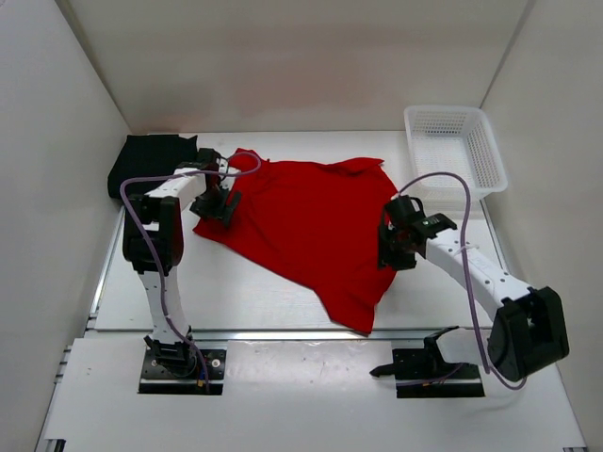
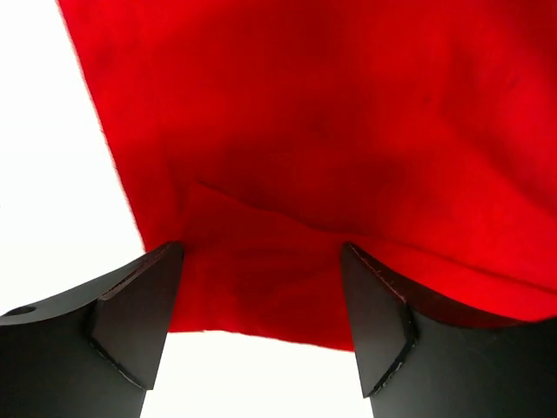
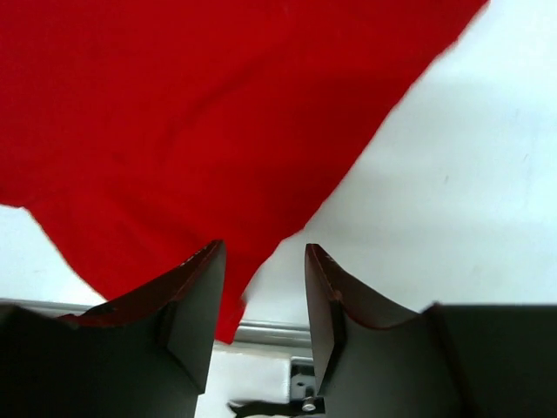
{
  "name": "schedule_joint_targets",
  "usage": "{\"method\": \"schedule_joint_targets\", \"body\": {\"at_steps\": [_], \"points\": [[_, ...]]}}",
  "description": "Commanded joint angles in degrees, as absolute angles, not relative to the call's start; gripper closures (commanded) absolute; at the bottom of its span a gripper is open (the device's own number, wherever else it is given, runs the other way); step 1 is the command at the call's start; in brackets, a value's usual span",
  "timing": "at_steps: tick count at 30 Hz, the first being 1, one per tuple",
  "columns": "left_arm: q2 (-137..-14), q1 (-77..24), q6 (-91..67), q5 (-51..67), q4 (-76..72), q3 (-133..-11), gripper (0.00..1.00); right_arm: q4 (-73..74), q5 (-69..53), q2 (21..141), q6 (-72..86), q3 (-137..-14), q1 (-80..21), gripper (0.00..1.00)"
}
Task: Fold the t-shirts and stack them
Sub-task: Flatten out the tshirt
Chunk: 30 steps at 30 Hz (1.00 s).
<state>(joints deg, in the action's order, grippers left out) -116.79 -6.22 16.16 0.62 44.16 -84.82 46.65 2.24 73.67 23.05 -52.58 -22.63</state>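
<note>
White mesh basket (image 1: 454, 149) far right; red t-shirt (image 1: 301, 221) spread alongside.

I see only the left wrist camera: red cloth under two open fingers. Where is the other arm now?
Observer: The right gripper hangs over the right edge of the red t-shirt, with its jaws apart.
Operator: Is there another shirt on the table?
Observer: Yes, a black t-shirt lies in the far left corner, just beyond the left gripper.
Operator: And where is the basket?
Observer: The white basket stands at the far right, apart from the red t-shirt.
</note>
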Motion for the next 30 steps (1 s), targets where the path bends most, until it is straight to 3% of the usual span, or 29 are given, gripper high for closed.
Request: {"method": "schedule_joint_targets", "body": {"at_steps": [1,13,16,19,21,26,29,30], "points": [[-114.6,-6.0,14.3,0.9,40.7,-87.2,0.16,45.5,0.4,66.4,30.0,-50.4,-22.3,0.62],[-114.2,-6.7,13.0,0.1,39.0,-86.8,0.15,52.9,-4.7,62.5,35.4,-38.9,-34.5,0.61],[-115.0,-6.5,13.1,-1.5,40.2,-85.6,0.22,52.5,-5.4,62.3,36.2,-38.1,-36.1,0.50],[-113.0,-6.4,13.0,0.0,39.7,-80.8,0.38,49.2,-7.6,62.3,37.3,-36.6,-38.2,0.40],[-112.2,-6.7,13.0,-0.3,40.2,-79.7,0.50,48.7,-7.5,64.1,36.9,-36.5,-38.8,0.39],[-109.4,-6.4,13.2,0.2,40.1,-77.8,0.62,45.9,-8.7,65.6,34.8,-35.3,-38.7,0.39],[-107.8,-6.7,13.4,-1.0,40.3,-77.3,0.76,42.9,-10.8,65.4,33.7,-33.0,-37.1,0.39],[-107.7,-6.9,13.7,-1.5,40.5,-77.2,0.77,41.7,-10.8,65.5,33.9,-32.3,-36.7,0.42]]}}
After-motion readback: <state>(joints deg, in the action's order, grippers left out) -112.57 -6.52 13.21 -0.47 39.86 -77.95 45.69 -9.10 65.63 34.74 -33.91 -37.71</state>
